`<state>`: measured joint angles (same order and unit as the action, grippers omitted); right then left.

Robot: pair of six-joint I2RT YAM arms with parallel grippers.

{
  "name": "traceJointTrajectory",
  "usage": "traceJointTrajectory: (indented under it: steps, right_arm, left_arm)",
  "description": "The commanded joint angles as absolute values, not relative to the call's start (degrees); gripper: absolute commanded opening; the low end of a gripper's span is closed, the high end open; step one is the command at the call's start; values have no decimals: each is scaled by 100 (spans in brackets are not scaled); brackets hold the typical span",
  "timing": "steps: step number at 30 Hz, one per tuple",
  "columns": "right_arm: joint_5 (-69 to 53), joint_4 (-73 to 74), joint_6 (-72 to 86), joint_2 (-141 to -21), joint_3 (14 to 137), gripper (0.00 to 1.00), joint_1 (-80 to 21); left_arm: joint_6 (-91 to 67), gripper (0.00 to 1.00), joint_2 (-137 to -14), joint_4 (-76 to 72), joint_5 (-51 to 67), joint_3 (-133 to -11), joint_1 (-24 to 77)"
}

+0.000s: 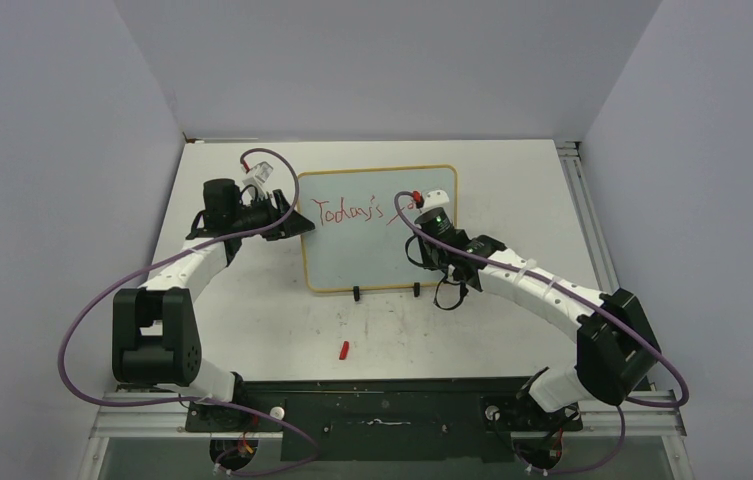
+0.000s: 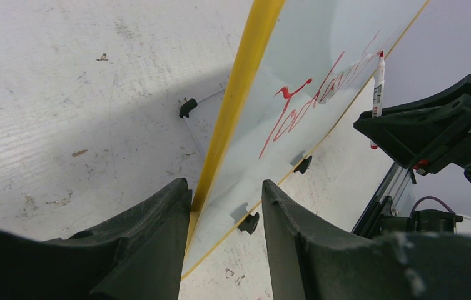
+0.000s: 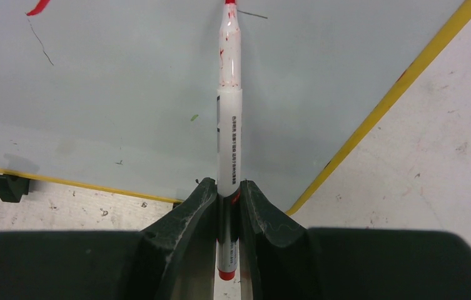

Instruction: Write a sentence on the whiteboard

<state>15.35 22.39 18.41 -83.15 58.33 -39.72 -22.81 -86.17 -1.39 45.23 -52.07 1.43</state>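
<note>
Sentence (image 1: 352,212) reads plainly overhead, slanted from left wrist.

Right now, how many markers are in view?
1. The red marker is clamped in the right gripper, its tip pointing at the whiteboard. The small red piece lying on the table near the arm bases looks like its cap, not another marker. None seems hidden.

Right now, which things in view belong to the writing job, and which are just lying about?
Job: the whiteboard; the sentence, red "Today's" written; marker in the right claw; left claw at the board's edge.
Lying about: small red piece on the table in front of the board, possibly the marker's cap.
</note>
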Motion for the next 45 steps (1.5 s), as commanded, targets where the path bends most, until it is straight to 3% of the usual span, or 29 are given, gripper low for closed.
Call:
traceJointTrajectory:
  steps: [1, 23, 45]
  right_arm:
    - [1674, 2291, 1924, -8071, 5797, 5, -3928]
    - [1835, 2316, 1635, -8329, 6398, 5, -3823]
    - [1646, 2348, 1941, -8067, 5820, 5, -3842]
  left_arm:
    - [-2214, 43, -8315, -260, 4728, -5262, 220]
    - [-2208, 43, -8326, -259, 4715, -5273, 220]
    - [-2223, 43, -8311, -259, 4737, -5261, 220]
